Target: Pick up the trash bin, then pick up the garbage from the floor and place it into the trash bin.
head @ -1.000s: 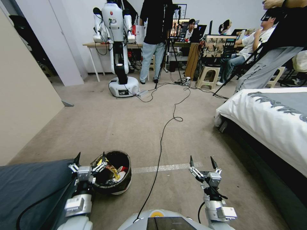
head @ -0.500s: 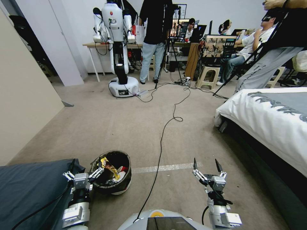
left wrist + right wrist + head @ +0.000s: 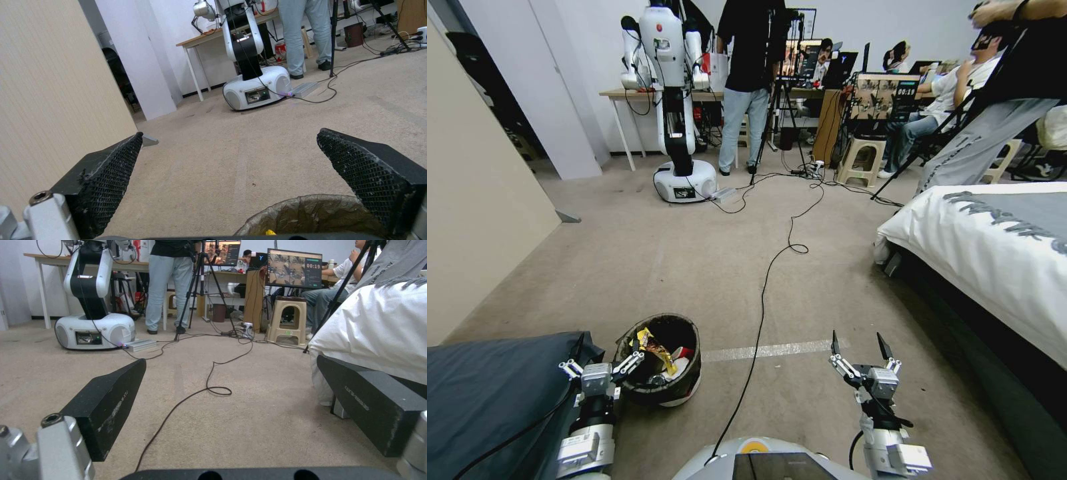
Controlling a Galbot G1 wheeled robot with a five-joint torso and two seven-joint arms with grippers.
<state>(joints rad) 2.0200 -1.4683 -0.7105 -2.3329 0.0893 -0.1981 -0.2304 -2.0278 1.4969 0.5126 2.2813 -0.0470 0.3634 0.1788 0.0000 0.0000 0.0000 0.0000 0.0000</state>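
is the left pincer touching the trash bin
Cannot tell. In the head view the open left pincer overlaps the trash bin rim; the left wrist view shows no clear contact or gap.

Left gripper (image 3: pixel 607 351): two black wedge fingers (image 3: pixel 100 186), inner faces honeycomb-textured, silver linkages, silver block body, hex screw in silver knuckle. Black cable runs from left wrist. Silver boxy housing lower on forearm.

Right gripper (image 3: pixel 858 345): black wedge fingers (image 3: pixel 106 405), smooth outer faces with faint embossed lettering, silver linkages, black cables looping at wrist, silver boxy housing below.

Torso top (image 3: pixel 760 461), near edge: light grey rounded shell, yellow-orange ring mark, dark panel.
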